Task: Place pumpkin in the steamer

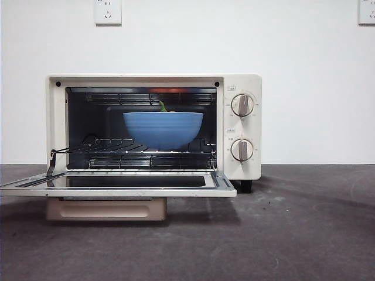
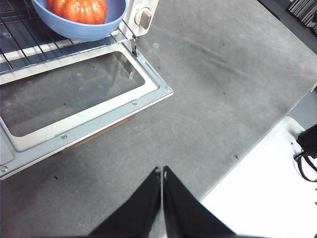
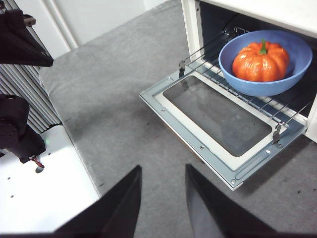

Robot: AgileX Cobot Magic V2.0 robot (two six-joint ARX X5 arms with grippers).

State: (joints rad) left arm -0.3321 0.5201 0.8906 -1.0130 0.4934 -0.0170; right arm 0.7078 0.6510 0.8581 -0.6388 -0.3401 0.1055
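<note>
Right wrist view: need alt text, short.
A glossy orange ribbed pumpkin with a green stem sits in a wide blue bowl on the wire rack of a cream-white steamer, whose glass door lies folded down flat. The right gripper hangs open above the grey table, apart from the door.

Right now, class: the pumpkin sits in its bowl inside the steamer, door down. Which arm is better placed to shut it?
Neither clearly: both hang back from the door. Right gripper is open, left shut; slight edge right.

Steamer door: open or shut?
Open. The steamer door lies folded down flat, with the bowl and pumpkin on the rack.
</note>
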